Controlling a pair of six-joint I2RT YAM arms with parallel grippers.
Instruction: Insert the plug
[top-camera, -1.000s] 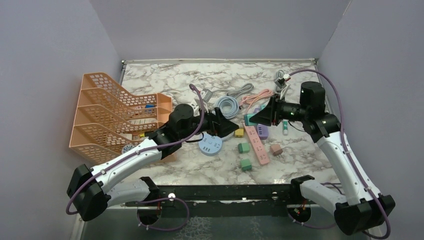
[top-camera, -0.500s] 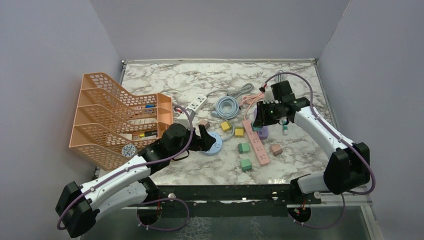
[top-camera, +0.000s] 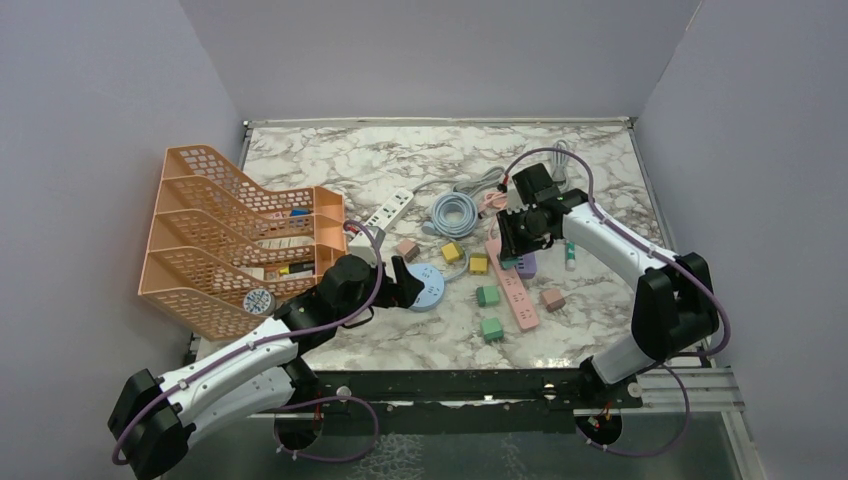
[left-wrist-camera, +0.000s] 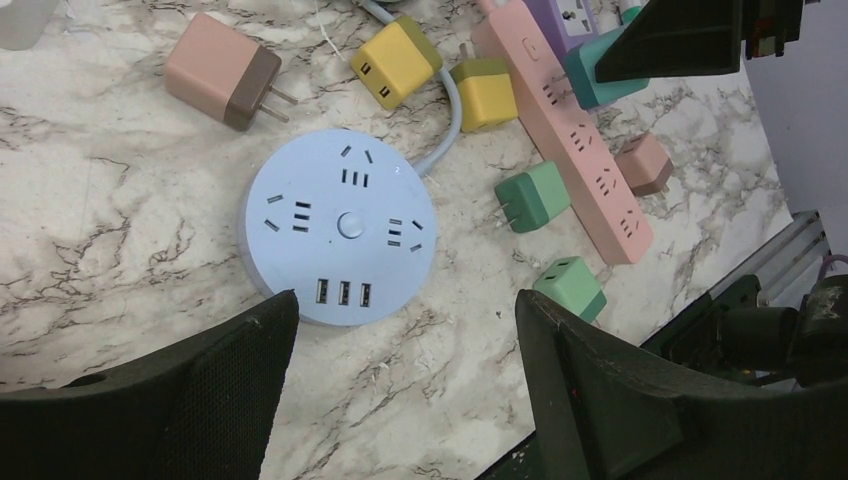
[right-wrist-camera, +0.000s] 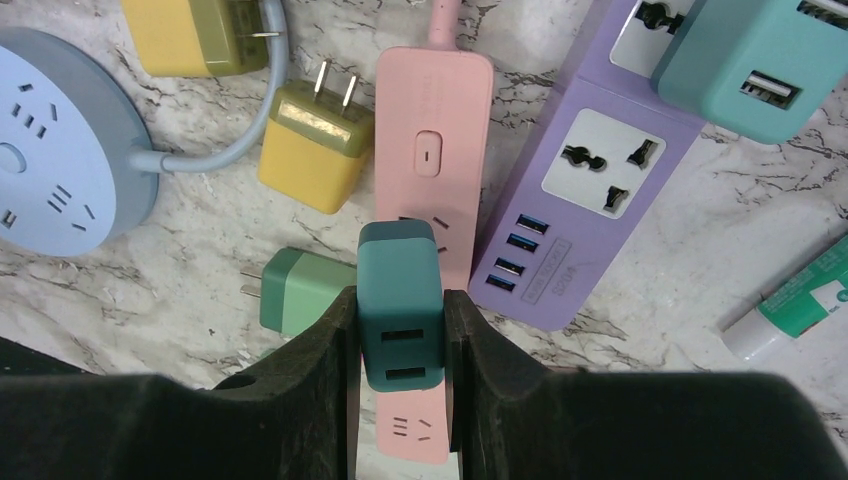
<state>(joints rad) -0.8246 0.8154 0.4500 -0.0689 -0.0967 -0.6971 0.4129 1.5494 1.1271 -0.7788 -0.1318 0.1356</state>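
Plug (right-wrist-camera: 400, 300) over marble table (top-camera: 340, 160), lilac walls (top-camera: 440, 50)

Right wrist view: prongs of the teal plug (right-wrist-camera: 400, 340) hidden beneath its own body; seated in the pink power strip (right-wrist-camera: 432, 110) or only above it, impossible to tell. Green adapter (right-wrist-camera: 300, 292) partly hidden behind the right gripper (right-wrist-camera: 400, 296). Cut off by frame edges: round blue power hub (right-wrist-camera: 50, 140), purple power strip (right-wrist-camera: 590, 190), teal charger (right-wrist-camera: 760, 60), green-and-white tube (right-wrist-camera: 790, 305). Top view: contents of the orange file tray (top-camera: 215, 170) too small to name.
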